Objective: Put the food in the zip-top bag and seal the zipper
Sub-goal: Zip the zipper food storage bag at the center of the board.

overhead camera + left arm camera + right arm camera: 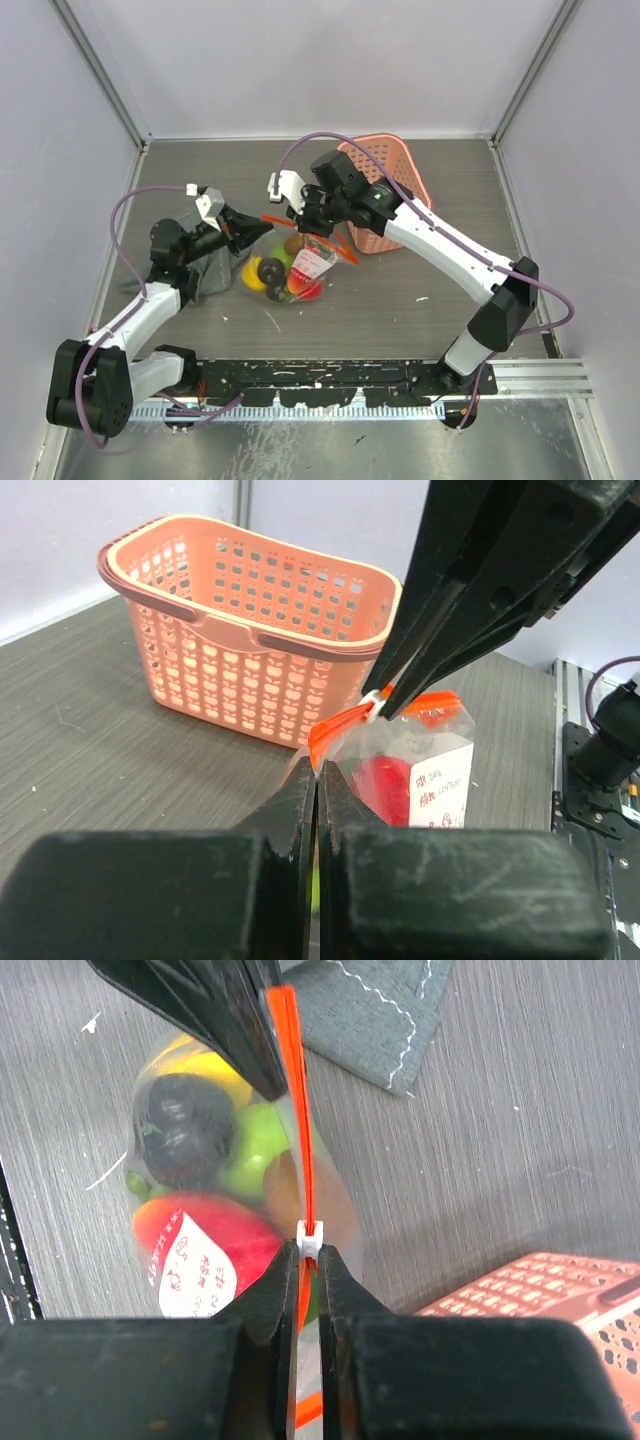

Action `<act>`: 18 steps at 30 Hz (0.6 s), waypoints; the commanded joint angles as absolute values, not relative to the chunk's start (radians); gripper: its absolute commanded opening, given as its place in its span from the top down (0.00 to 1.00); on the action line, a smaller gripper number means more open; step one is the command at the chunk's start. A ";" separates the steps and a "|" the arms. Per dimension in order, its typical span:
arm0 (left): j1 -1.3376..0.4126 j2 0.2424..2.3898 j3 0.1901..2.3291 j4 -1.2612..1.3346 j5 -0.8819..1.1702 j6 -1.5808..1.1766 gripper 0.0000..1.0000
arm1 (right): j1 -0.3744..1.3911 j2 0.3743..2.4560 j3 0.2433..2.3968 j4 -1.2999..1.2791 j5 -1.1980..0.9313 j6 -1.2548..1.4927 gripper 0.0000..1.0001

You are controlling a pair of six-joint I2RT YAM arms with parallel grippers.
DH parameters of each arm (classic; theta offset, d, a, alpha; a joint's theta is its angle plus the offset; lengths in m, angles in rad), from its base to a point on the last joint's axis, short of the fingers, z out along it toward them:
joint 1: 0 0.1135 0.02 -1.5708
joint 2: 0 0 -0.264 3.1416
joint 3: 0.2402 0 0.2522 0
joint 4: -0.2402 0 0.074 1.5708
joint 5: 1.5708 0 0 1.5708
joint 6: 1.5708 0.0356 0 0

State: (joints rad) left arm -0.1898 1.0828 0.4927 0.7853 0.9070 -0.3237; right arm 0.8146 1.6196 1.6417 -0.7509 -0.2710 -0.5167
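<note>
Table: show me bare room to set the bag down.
Bare table lies between the zip-top bag and the black rail, and in the far-left corner behind the grey cloth. Crowded mid-table: bag, cloth, pink basket, left pincer, right pincer.

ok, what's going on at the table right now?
Both arms hold the zip-top bag by its zipper. The left gripper is shut on one end of the strip; the right gripper is shut on the white slider, partway along. Fruit and a packet are already inside. The seal looks unfinished.
</note>
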 commanded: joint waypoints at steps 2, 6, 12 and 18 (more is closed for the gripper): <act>-0.180 1.047 0.488 0.789 0.784 -0.281 1.00 | 0.787 1.519 1.602 -0.781 -0.195 -0.476 0.99; -0.174 1.038 0.478 0.768 0.726 -0.275 1.00 | 0.784 1.490 1.567 -0.781 -0.177 -0.451 0.99; -0.160 1.035 0.475 0.735 0.654 -0.279 1.00 | 0.774 1.442 1.513 -0.806 -0.143 -0.411 0.99; -0.152 1.040 0.472 0.729 0.614 -0.298 1.00 | 0.772 1.390 1.461 -0.836 -0.111 -0.374 0.99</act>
